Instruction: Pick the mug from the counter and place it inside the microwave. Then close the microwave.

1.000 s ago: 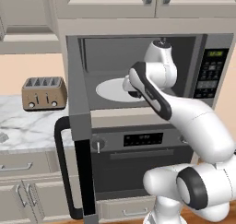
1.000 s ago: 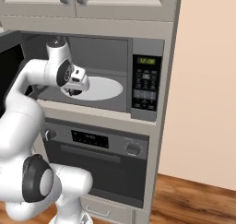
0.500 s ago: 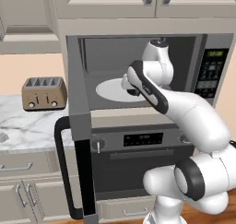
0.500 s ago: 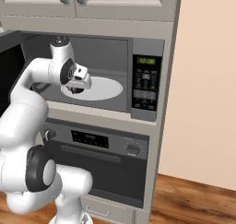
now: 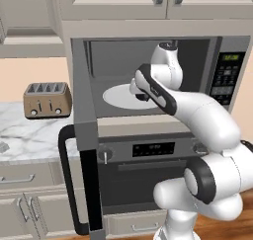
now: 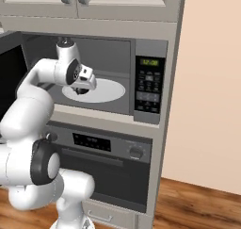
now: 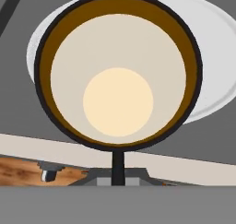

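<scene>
Looking along the end effector (image 7: 118, 172) in the hand view, the mug (image 7: 118, 75) sits right in front of the camera: a round black rim, a brown inner wall and a pale tan floor, seen straight down its mouth. The mug's dark handle runs from the rim down between the fingers at the bottom; how wide the end effector stands, and whether it grips the mug, cannot be told. Behind the mug lies the round white turntable (image 7: 216, 71), smooth and flat, on the grey floor of the cavity.

In the right base view the end effector (image 6: 83, 89) hangs inside the microwave (image 6: 150, 58) over the turntable, with a small dark shape, the mug (image 6: 82, 91), at its tip, low over the plate or on it. The left base view shows the glossy white arm reaching into the cavity, and the microwave door (image 5: 86, 150) swung wide open, its black handle (image 5: 66, 180) a curved bar. The button panel (image 6: 149, 84) carries a green display. Below is a dark-glass oven (image 5: 148, 170) with knobs. Further left, a tan four-slot toaster (image 5: 47, 100) stands on the white, grey-veined marble counter (image 5: 34, 140).
</scene>
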